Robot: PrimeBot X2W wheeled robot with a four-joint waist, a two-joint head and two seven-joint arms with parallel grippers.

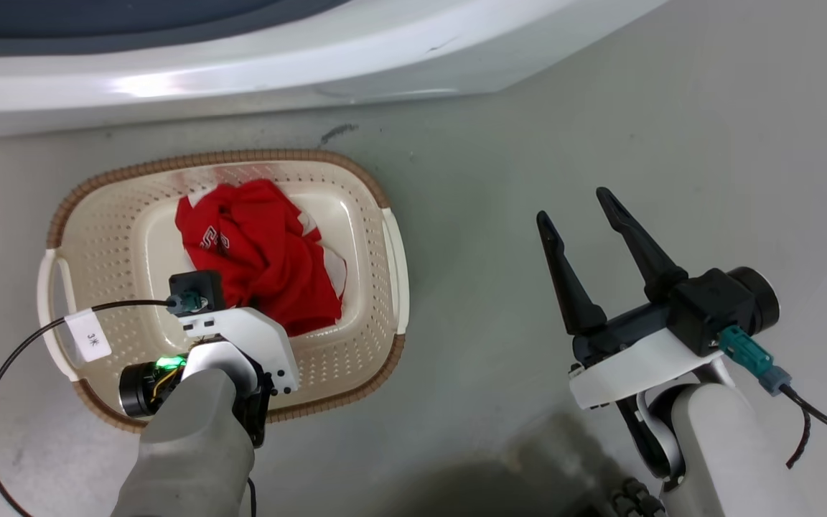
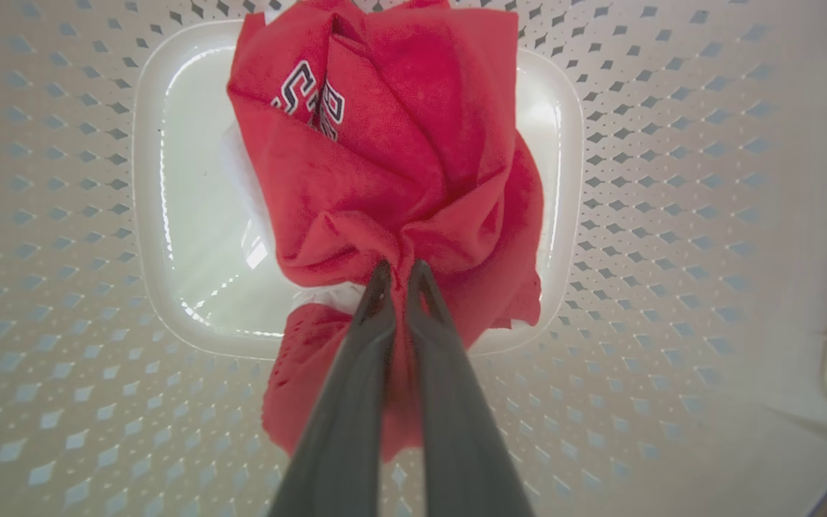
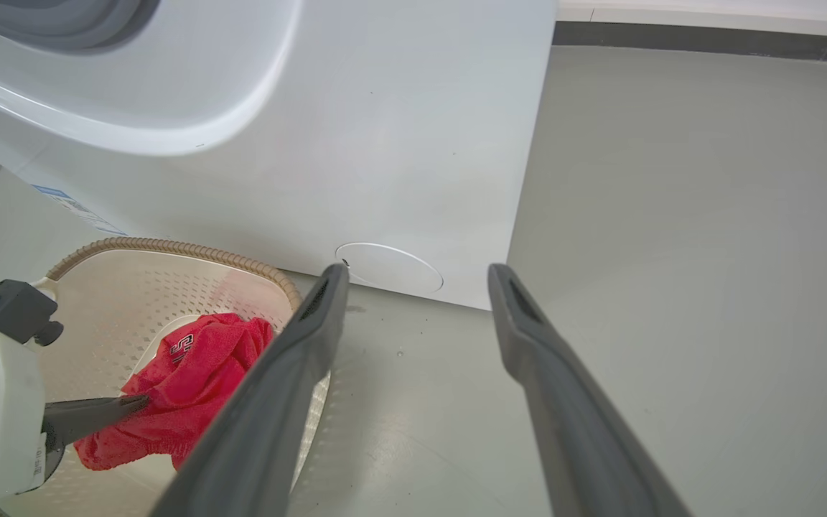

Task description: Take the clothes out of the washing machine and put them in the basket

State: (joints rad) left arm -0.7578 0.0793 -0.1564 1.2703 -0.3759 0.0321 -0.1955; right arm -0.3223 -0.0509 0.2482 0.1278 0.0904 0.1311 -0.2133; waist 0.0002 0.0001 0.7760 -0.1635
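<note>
The small cream-white perforated plastic basket point(image 1: 119, 237) with a brown woven-look rim stands on the smooth grey floor point(image 1: 500, 215) at the left. It is just in front of the large white front-loading washing machine point(image 1: 255, 72), whose lower front runs across the far side. The clothes point(image 1: 263, 251), a crumpled bright red soft fabric bundle with white trim, lie on the basket's bottom, toward its far right part.

The left gripper point(image 2: 399, 271) reaches down into the basket from the near side. Its two long dark fingers are clenched on a gathered fold of the red fabric, which bunches between the tips. The right gripper point(image 1: 573, 204) hangs over bare floor well to the right of the basket. Its fingers are spread wide with nothing between them, and they point toward the machine.

A thin black cable point(image 1: 133, 303) with a white paper tag point(image 1: 88, 335) loops from the left wrist across the basket's near left side. A small dark scuff point(image 1: 338, 132) marks the floor between basket and machine. A round white cover point(image 3: 392, 267) sits low on the machine's front panel, near its right corner.

In the head view the left wrist and its black camera block cover the left fingers and part of the basket's near rim. The top edge cuts off the machine, leaving a strip of the grey porthole rim point(image 3: 62, 21). The white printed logo point(image 2: 309, 97) is folded over, so its letters cannot be read whole. I cannot tell whether the bundle is one garment or several.
</note>
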